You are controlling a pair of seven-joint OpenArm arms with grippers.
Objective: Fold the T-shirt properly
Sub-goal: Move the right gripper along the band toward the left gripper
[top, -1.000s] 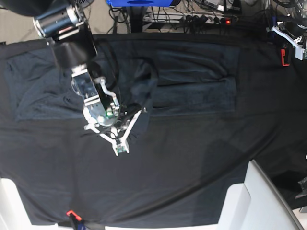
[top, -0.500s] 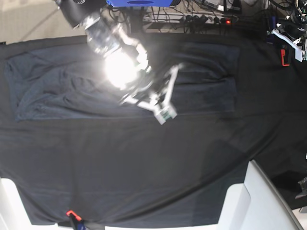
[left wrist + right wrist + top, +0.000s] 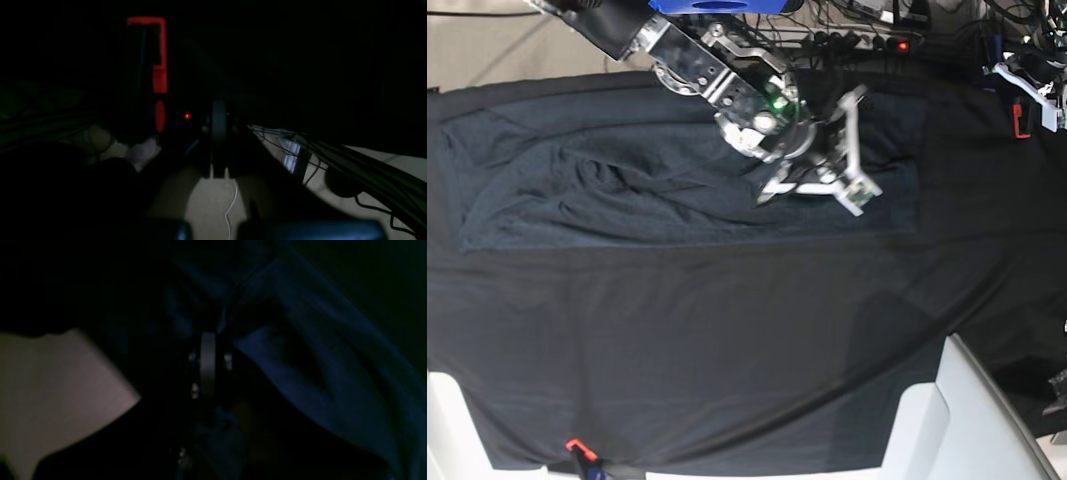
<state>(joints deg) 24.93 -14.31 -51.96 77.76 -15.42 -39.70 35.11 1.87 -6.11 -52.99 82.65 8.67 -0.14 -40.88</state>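
The dark grey T-shirt (image 3: 577, 180) lies spread and creased across the far half of the table, from the left edge to right of centre. My right gripper (image 3: 858, 196) hovers low over the shirt's right part, its arm reaching in from the top left. In the right wrist view this gripper (image 3: 208, 338) is shut, and bluish T-shirt cloth (image 3: 300, 373) gathers into a ridge at its tips. My left gripper (image 3: 218, 110) is shut on nothing, off the table's far right corner above cables.
A black tablecloth (image 3: 727, 340) covers the table. Red clamps sit at the right edge (image 3: 1021, 120) and the front edge (image 3: 577, 447). White furniture (image 3: 967, 420) stands at the front right. Cables and a power strip (image 3: 857, 40) run behind the table.
My right gripper has swept from the front left of centre up and to the right across the T-shirt. The bunched cloth it pulled toward the front now lies further back.
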